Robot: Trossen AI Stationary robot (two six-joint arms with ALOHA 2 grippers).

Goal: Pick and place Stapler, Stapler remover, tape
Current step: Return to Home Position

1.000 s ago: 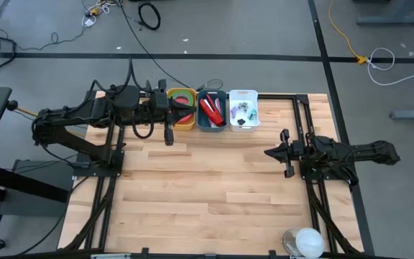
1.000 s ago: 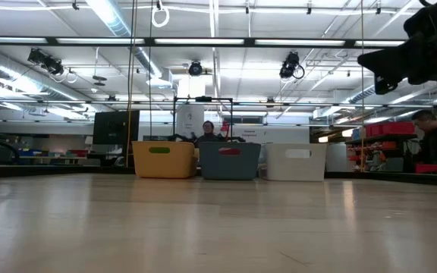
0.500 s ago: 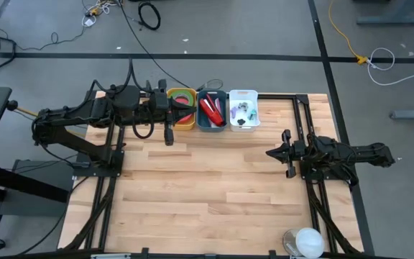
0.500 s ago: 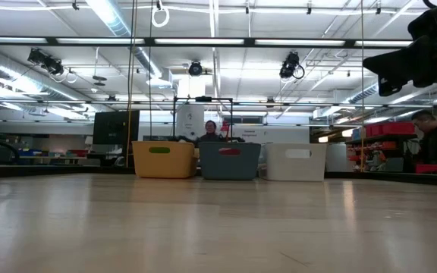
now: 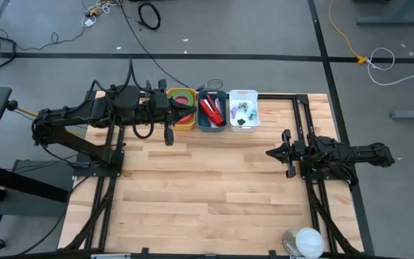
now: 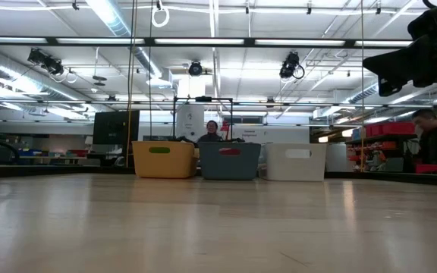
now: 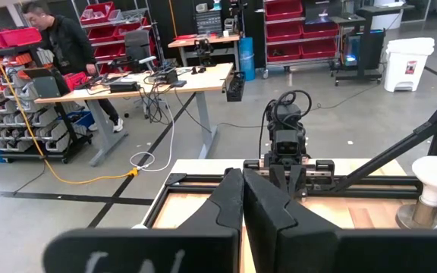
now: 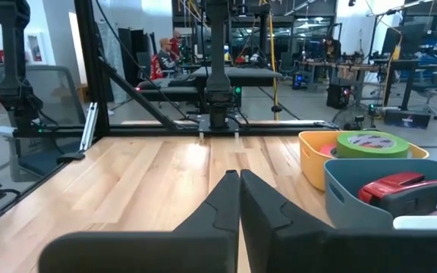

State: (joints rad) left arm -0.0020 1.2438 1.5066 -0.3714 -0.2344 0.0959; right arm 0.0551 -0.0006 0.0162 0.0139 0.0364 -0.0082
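Left gripper (image 7: 241, 179) and right gripper (image 8: 238, 177) show fingers pressed together, empty; to finish well, I'd fold both arms slowly, clear of the bins (image 6: 230, 163).

The left arm (image 5: 85, 114) reaches out high and the right arm (image 5: 347, 153) lies folded and level, the two pointing toward each other. The left gripper (image 7: 241, 178) and right gripper (image 8: 238, 178) have fingers pressed together.
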